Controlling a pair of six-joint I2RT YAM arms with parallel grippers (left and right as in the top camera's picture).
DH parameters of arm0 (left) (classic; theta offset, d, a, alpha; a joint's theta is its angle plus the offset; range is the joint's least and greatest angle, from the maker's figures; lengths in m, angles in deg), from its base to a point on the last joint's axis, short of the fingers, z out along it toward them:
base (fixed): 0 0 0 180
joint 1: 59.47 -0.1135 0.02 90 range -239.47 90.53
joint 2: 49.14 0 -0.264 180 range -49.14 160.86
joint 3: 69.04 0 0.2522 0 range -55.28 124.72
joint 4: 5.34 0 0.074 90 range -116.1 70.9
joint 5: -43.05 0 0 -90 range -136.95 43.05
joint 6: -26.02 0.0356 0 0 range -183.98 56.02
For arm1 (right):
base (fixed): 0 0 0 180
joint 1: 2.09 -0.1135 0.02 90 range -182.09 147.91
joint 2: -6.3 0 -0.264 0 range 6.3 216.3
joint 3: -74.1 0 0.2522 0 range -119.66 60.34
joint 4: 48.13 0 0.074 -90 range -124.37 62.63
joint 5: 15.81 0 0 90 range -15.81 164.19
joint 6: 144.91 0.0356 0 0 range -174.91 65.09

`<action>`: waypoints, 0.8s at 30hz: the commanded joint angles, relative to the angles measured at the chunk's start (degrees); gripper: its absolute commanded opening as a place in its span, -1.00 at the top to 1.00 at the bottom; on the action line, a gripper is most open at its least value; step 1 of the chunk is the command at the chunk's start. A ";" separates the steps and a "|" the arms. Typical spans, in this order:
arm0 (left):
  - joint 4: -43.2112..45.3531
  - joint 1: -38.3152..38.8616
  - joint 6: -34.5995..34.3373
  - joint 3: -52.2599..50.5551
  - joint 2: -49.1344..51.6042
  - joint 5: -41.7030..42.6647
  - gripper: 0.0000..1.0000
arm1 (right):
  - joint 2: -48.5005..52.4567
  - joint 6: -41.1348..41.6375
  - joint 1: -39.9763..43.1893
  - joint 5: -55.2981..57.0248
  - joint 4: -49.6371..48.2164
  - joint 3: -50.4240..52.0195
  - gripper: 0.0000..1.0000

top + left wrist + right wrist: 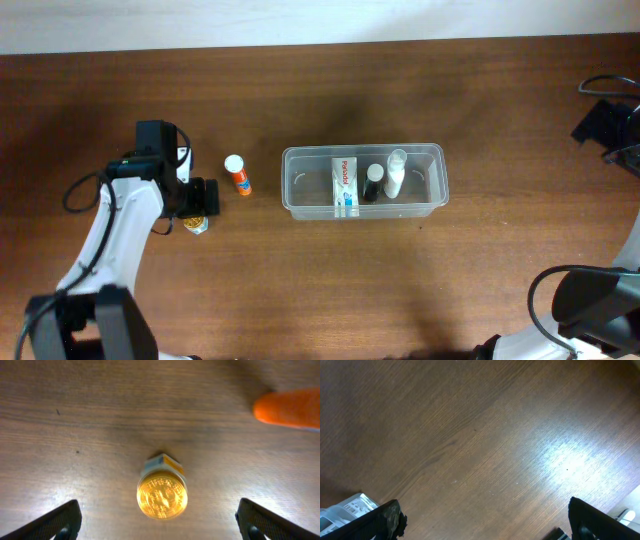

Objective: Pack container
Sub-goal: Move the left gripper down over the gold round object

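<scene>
The clear plastic container [296,190] stands at the table's middle. It holds a white-and-blue tube, a black bottle with a white cap and a white bottle. An orange tube with a white cap [238,175] lies to its left, also at the top right of the left wrist view [290,407]. A small jar with a gold lid [162,494] stands upright on the table [197,224]. My left gripper [157,527] is open above it, fingers wide on either side, not touching. My right gripper [485,520] is open and empty over bare wood at the far right.
A dark wooden table [400,290] carries everything. A pale wall band runs along the back edge [300,20]. A white labelled object [345,510] shows at the lower left of the right wrist view. Cables hang at the right edge [600,85].
</scene>
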 commanded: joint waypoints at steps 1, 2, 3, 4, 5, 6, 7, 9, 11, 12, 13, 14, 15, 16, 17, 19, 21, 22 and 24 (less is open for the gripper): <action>0.83 -1.92 -5.66 1.01 3.41 0.68 -0.99 | 0.02 0.28 0.11 0.07 0.11 -0.09 -0.97; 0.81 -2.47 -7.74 1.01 4.28 0.72 -0.99 | 0.02 0.28 0.11 0.07 0.11 -0.09 -0.97; 0.74 -2.99 -9.33 1.01 5.11 1.27 -0.99 | 0.00 0.28 0.11 0.07 0.11 -0.09 -0.97; 0.74 -3.69 -9.49 1.01 6.16 2.91 -0.99 | 0.00 0.28 0.11 0.07 0.11 -0.09 -0.97; 0.74 -4.09 -9.46 1.01 6.91 3.63 -0.99 | 0.02 0.28 0.11 0.07 0.11 -0.09 -0.97; 0.72 -4.28 -9.49 1.01 7.34 3.72 -0.99 | 0.02 0.28 0.11 0.07 0.11 -0.09 -0.97; 0.70 -4.42 -9.42 1.01 8.02 3.65 -0.99 | 0.02 0.28 0.11 0.07 0.11 -0.09 -0.96; 0.72 -4.39 -9.27 1.01 8.94 3.69 -0.99 | 0.02 0.28 0.11 0.07 0.11 -0.09 -0.97; 0.74 -4.33 -9.27 1.01 9.66 3.67 -0.99 | 0.02 0.28 0.11 0.07 0.11 -0.09 -0.97; 0.74 -4.33 -9.27 1.01 9.97 3.67 -0.99 | 0.02 0.28 0.11 0.07 0.11 -0.09 -0.97; 0.74 -4.33 -9.25 1.01 10.38 3.65 -0.99 | 0.02 0.28 0.11 0.07 0.11 -0.09 -0.97; 0.72 -4.33 -9.25 0.98 10.78 3.65 -0.99 | 0.02 0.28 0.11 0.07 0.11 -0.09 -0.97; 0.68 -4.33 -9.25 0.98 11.15 3.67 -0.99 | 0.00 0.28 0.11 0.07 0.11 -0.09 -0.97; 0.61 -4.33 -9.25 0.96 11.43 3.67 -0.99 | 0.02 0.28 0.11 0.07 0.11 -0.09 -0.97; 0.55 -4.33 -9.25 0.90 11.76 3.67 -0.99 | 0.02 0.28 0.11 0.07 0.11 -0.09 -0.97; 0.52 -4.33 -9.25 0.83 12.20 3.69 -0.99 | 0.02 0.28 0.11 0.07 0.11 -0.09 -0.97; 0.55 -4.33 -9.27 0.76 12.39 3.72 -0.99 | 0.02 0.28 0.11 0.07 0.11 -0.09 -0.97; 0.57 -4.33 -9.27 0.72 12.39 3.69 -0.99 | 0.02 0.28 0.11 0.07 0.11 -0.09 -0.97; 0.61 -4.33 -9.25 0.72 12.39 3.69 -0.99 | 0.02 0.28 0.11 0.07 0.11 -0.09 -0.97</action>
